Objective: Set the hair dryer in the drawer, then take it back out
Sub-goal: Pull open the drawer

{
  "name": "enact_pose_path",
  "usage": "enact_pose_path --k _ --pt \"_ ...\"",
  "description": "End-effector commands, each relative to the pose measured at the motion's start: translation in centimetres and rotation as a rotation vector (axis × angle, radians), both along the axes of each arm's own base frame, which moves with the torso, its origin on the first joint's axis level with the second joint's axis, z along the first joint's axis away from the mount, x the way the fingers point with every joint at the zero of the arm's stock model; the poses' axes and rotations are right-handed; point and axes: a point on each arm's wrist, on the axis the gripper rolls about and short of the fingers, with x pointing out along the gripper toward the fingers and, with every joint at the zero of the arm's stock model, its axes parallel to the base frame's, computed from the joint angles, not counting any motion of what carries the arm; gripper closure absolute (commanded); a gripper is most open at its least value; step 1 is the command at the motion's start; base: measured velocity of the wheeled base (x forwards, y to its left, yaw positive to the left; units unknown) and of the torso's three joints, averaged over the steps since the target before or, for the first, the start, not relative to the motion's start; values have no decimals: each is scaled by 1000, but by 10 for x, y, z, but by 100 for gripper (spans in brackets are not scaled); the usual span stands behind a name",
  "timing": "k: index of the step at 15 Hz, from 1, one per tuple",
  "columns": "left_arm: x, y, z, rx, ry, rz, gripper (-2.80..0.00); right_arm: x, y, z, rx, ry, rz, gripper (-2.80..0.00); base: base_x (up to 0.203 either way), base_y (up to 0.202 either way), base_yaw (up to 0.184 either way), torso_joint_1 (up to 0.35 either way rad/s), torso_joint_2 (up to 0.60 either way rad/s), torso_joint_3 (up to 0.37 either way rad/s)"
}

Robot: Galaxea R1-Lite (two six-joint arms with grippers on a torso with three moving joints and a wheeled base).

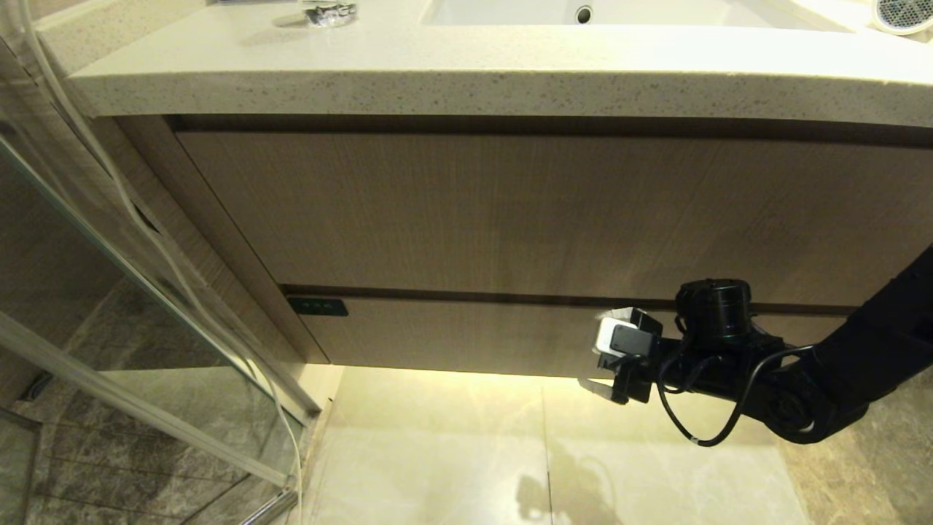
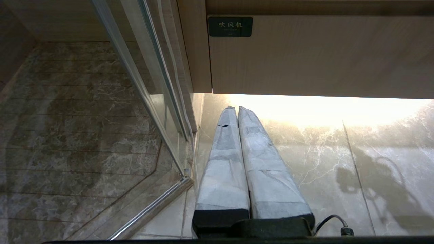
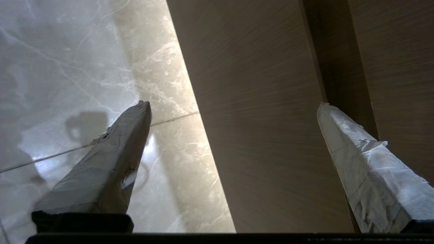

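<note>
The hair dryer [image 1: 904, 13] lies on the countertop at the far right; only its round mesh grille shows. The drawer [image 1: 474, 332] is the shallow lower wood-grain front with a black tag [image 1: 317, 306], and it is closed. My right gripper [image 1: 594, 355] hangs just in front of the drawer's right part, open and empty. In the right wrist view the right gripper [image 3: 234, 106] spans the drawer front [image 3: 264, 118], one finger near the dark gap above it, the other over the floor below. My left gripper [image 2: 236, 109] is shut, held back from the drawer, pointing toward its tagged corner.
A taller wood-grain panel [image 1: 510, 211] sits above the drawer under the speckled countertop [image 1: 437, 80] with a sink [image 1: 583, 11]. A glass shower door [image 1: 146, 306] stands at the left. Pale marble floor [image 1: 437, 452] lies below the cabinet.
</note>
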Motion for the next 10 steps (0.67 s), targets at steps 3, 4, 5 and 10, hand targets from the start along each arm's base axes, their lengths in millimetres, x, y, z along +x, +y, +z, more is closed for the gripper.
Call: enact_pose_path --k 3,4,5,10 --pt "0 0 0 0 0 0 0 10 4 -11 5 -41 6 -280 0 0 0 0 0 0" --pt "0 0 0 0 0 0 0 13 5 -13 8 -52 5 -280 0 0 0 0 0 0" --pt "0 0 0 0 0 0 0 16 6 -13 13 -70 6 -280 0 0 0 0 0 0" --pt "0 0 0 0 0 0 0 26 8 -23 12 -99 0 -280 0 0 0 0 0 0"
